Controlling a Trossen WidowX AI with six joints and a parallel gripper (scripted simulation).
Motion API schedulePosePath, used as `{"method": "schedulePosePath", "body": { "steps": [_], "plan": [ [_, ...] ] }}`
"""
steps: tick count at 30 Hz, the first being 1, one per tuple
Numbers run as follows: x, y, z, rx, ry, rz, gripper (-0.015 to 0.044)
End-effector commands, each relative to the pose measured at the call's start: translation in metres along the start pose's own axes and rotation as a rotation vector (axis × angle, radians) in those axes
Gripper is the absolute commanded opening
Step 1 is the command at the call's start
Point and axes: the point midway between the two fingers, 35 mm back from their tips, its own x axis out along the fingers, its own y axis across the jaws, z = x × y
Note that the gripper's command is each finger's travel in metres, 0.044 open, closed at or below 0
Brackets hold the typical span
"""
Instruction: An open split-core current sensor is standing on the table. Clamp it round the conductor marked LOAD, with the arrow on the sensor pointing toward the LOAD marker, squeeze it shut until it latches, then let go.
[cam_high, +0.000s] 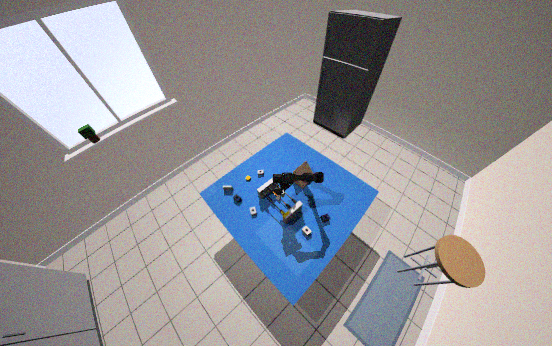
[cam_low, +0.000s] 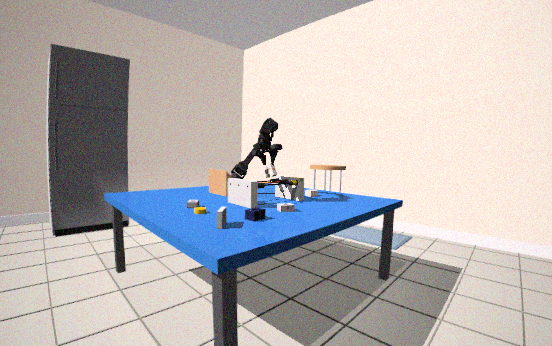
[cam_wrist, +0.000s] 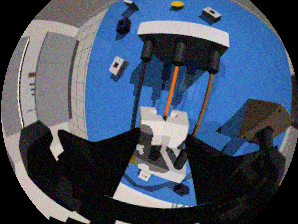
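My gripper (cam_high: 278, 191) (cam_low: 270, 169) (cam_wrist: 163, 134) is shut on the white split-core sensor (cam_low: 270, 173) (cam_wrist: 164, 131). The sensor is held at the conductors, its two prongs and the gap between them showing in the wrist view. The middle, orange conductor (cam_wrist: 172, 90) runs up to that gap; whether it lies inside the sensor is hidden. A black conductor (cam_wrist: 140, 95) and a brownish one (cam_wrist: 205, 107) run on either side. All three start from a white end block (cam_high: 266, 189) (cam_low: 242, 192) (cam_wrist: 182, 30). The sensor's arrow, latch and the LOAD marker cannot be made out.
The other end block (cam_high: 297, 209) (cam_low: 283, 191) stands across the conductors. A brown block (cam_high: 302, 172) (cam_low: 218, 182) (cam_wrist: 265, 119) stands by the arm. Small white, dark and yellow pieces, such as a yellow one (cam_high: 248, 178) (cam_low: 200, 210) (cam_wrist: 177, 4), lie around on the blue table (cam_high: 292, 280) (cam_low: 165, 220).
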Motion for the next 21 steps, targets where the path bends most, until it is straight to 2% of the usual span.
{"method": "schedulePosePath", "body": {
  "steps": [1,10,21],
  "plan": [
    [0.007,0.019,0.001,0.031,0.008,0.008,0.0000],
    [0.028,0.060,0.000,0.099,0.019,0.016,0.0000],
    [0.041,0.061,0.000,0.099,0.018,0.016,0.0000]
  ]
}}
